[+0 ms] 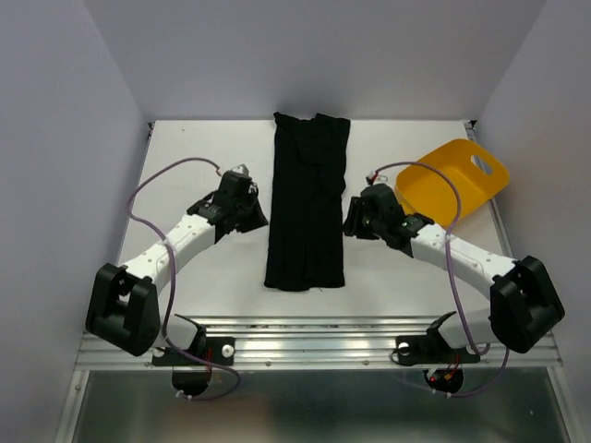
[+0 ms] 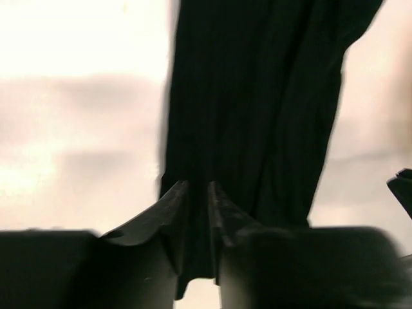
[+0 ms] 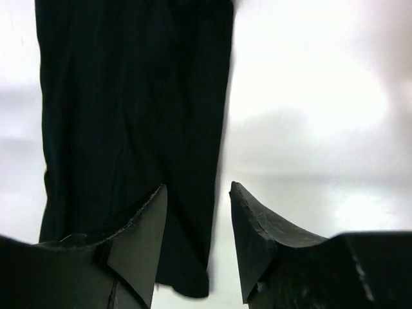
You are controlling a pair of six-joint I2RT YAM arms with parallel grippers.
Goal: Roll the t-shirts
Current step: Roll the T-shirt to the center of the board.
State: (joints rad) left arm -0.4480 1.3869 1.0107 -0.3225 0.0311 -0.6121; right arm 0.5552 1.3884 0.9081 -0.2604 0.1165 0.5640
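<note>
**Folded black t-shirt lying mid-surface, a claw at each long edge**

The t-shirt (image 1: pixel 307 198), plain black and folded into a long narrow strip, is lying flat down the middle of the white surface (image 1: pixel 199 152). Its far end is reaching almost to the far edge, while its near end is stopping short of the metal rail (image 1: pixel 314 334) at the front. Lengthwise creases are running along the cloth, and the near hem is sitting slightly uneven.

The left claw (image 2: pixel 197 187) is sitting at the strip's left edge. Its jaws are standing only a narrow slit apart with dark cloth filling the gap, so I cannot tell whether it is pinching the fabric or clear of it. The right claw (image 3: pixel 196 188) is sitting at the right edge with its jaws plainly parted, straddling the shirt's border with bare surface showing between them.

Bare surface is stretching out to the left of the strip. To the right, a yellow tub (image 1: pixel 452 180) is standing upright near the right edge, well apart from the shirt.
</note>
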